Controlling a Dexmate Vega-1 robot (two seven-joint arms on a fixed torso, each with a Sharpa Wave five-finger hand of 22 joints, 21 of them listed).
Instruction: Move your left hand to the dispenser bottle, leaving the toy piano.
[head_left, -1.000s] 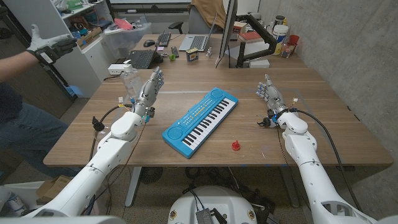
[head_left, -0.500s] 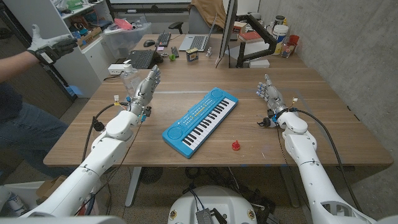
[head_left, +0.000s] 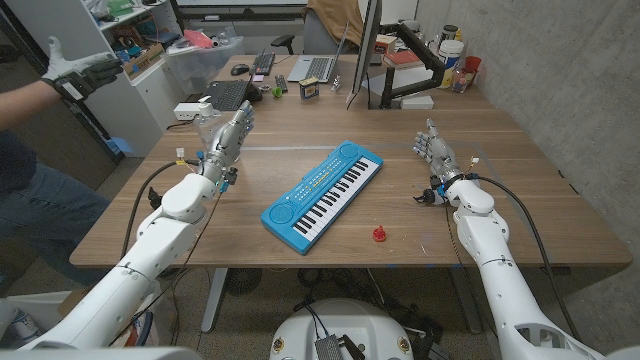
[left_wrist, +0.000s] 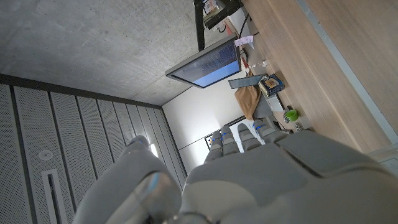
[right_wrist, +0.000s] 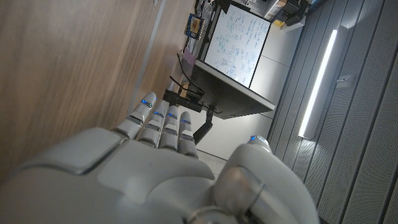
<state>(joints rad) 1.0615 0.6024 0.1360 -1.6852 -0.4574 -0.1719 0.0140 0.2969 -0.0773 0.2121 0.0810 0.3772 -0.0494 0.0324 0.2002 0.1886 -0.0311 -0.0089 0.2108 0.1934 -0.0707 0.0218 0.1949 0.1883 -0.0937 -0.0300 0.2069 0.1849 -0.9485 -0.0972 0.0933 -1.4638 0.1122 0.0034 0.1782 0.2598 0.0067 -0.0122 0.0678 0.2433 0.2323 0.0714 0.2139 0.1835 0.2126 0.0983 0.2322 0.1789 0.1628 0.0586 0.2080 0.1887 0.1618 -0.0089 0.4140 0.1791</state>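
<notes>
A wooden table (head_left: 300, 130) stands in an office, with a monitor (head_left: 362, 50), a laptop (head_left: 318, 68) and keyboards at its far end. The blue toy piano (head_left: 322, 189) lies slantwise near the table's middle. Well apart from the piano, on the robot's left, the left hand (head_left: 226, 135) is raised with fingers apart, holding nothing, right at the clear dispenser bottle (head_left: 205, 125); whether it touches the bottle cannot be told. On the piano's other side, the right hand (head_left: 434, 152) stands empty, fingers extended. A small red object (head_left: 379, 234) lies near the piano's near end.
</notes>
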